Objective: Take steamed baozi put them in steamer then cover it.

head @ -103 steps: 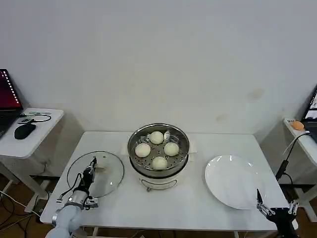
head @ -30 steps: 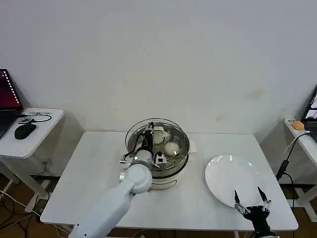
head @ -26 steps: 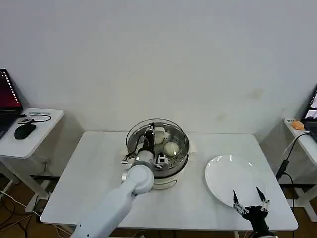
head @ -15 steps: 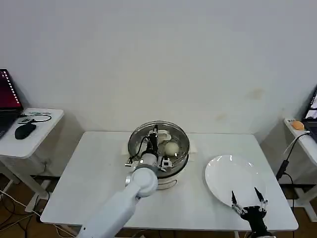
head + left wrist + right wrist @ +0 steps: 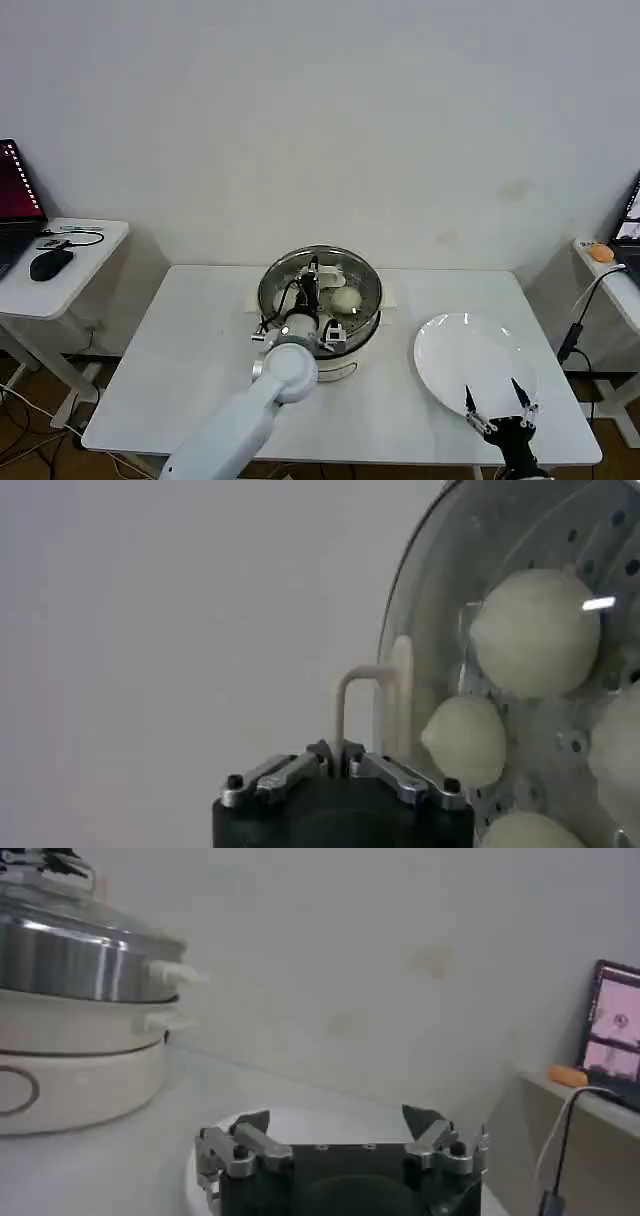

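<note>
Overhead, found the left gripper [image 5: 312, 270] pinched tight on the pale handle [image 5: 318, 272] of the cover [image 5: 300, 300], fingers clamped on the handle's thin upright loop. Confirmed the same at the left wrist: left gripper [image 5: 337, 752] with fingertips meeting around the handle [image 5: 395, 700], no gap between them.

Directly beneath that gripper, saw the cover lying over the steamer [image 5: 362, 322], the two rims lined up all the way round. Could not tell whether the metal edge had fully settled onto the basket. Counted baozi [image 5: 346, 298] through the glass just beyond the fingertips, and in the left wrist view made out baozi [image 5: 535, 630] resting on the perforated floor of the steamer [image 5: 600, 560], close beside the handle.

Noted bare table [image 5: 195, 350] on the outer side of the left arm, reaching out to the near edge.

Well off to the other side, spotted the right gripper [image 5: 497, 408] with jaws spread wide, holding nothing, hovering over the near rim of the white plate [image 5: 450, 350]. From the right wrist, saw the right gripper [image 5: 335, 1123] equally splayed, with the steamer [image 5: 80, 963] on its white cooker base [image 5: 80, 1073] off to the left, apart from the fingertips.
</note>
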`<control>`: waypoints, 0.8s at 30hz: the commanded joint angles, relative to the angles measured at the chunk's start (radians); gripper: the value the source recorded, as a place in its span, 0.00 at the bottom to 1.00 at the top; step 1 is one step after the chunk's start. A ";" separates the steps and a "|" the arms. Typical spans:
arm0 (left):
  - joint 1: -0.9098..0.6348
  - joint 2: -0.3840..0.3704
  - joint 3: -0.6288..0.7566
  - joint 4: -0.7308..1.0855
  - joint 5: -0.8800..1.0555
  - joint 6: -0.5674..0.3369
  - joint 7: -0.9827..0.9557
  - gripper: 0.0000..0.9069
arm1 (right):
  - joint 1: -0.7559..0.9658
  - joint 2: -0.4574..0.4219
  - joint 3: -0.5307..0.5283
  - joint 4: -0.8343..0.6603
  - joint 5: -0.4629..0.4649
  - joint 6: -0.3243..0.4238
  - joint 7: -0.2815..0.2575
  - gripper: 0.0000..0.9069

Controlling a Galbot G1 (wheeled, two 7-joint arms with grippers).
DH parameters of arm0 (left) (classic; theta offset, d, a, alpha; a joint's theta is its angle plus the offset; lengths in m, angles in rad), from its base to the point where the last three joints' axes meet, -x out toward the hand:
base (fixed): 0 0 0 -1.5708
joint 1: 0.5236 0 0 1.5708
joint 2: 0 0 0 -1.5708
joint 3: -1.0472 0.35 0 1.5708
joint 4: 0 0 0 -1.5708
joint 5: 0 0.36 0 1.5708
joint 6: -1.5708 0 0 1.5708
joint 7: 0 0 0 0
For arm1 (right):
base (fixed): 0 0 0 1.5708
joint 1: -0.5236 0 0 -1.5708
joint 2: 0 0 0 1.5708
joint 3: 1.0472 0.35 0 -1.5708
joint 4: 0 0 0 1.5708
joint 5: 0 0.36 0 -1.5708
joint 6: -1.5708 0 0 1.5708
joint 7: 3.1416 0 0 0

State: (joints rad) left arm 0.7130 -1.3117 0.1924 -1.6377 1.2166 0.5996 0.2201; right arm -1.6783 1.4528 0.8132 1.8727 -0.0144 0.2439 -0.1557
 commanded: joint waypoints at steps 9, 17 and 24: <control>0.015 -0.008 -0.010 -0.021 0.004 0.000 0.007 1.00 | -0.002 0.004 -0.009 0.001 -0.011 0.003 -0.002 1.00; 0.030 0.015 -0.019 -0.094 -0.004 0.008 0.013 1.00 | -0.003 0.010 -0.013 0.004 -0.021 0.004 -0.003 1.00; 0.078 0.064 -0.035 -0.212 -0.027 0.004 0.010 1.00 | -0.007 0.013 -0.015 0.005 -0.027 0.006 -0.001 1.00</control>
State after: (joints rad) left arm 0.7530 -1.2869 0.1668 -1.7229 1.2050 0.6069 0.2322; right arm -1.6845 1.4655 0.7977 1.8763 -0.0401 0.2487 -0.1577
